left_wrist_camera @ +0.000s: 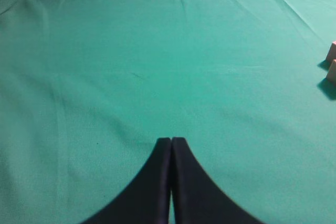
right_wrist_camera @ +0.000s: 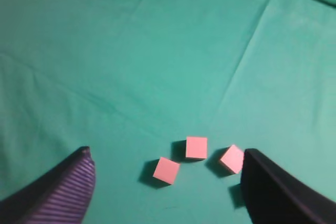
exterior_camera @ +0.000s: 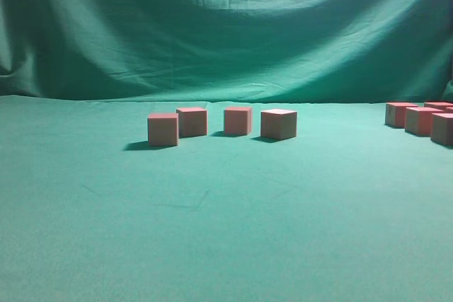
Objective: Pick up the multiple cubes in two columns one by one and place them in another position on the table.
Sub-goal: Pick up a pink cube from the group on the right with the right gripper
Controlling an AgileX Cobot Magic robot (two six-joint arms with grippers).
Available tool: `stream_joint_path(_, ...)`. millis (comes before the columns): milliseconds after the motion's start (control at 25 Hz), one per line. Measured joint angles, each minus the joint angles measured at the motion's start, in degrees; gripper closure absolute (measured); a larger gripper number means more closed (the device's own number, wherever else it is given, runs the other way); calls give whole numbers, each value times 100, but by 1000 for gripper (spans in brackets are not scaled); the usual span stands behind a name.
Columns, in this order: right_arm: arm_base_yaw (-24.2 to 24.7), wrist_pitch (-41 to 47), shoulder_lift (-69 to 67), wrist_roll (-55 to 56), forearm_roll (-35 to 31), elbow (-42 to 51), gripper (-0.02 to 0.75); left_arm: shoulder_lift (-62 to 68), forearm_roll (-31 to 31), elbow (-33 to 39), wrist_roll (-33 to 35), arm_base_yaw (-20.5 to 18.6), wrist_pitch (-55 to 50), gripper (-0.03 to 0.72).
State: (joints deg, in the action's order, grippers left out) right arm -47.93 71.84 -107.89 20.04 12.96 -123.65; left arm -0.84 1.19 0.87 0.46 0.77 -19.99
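1. In the exterior view we see the cubes (exterior_camera: 423, 119) at the tabletop's right edge bunched and overlapping; the picture's edge cuts the nearest.
2. In the left wrist view, two cubes (left_wrist_camera: 332, 62) show only as slivers at the right border.
3. Neither arm appears in the exterior view.
4. The right hand (right_wrist_camera: 168, 184) is cropped at the bottom.

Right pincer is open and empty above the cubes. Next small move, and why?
Probably lower the right pincer toward the nearest cube and centre it between the fingers. The pincer stands open high over three loose cubes on the table, holding nothing. The left pincer is shut over bare cloth, away from any cube.
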Motion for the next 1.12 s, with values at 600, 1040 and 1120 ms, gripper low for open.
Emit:
stream_joint_path(600, 1525, 27, 2186, 16, 512, 3558, 160, 0, 0, 0, 0, 0, 0, 688)
stream_joint_path(1040, 3401, -1067, 2184, -443, -599, 5600, 160, 0, 0, 0, 0, 0, 0, 688)
stream_joint_path(1120, 3441, -1439, 2147, -547, -738, 5744, 160, 0, 0, 0, 0, 0, 0, 688)
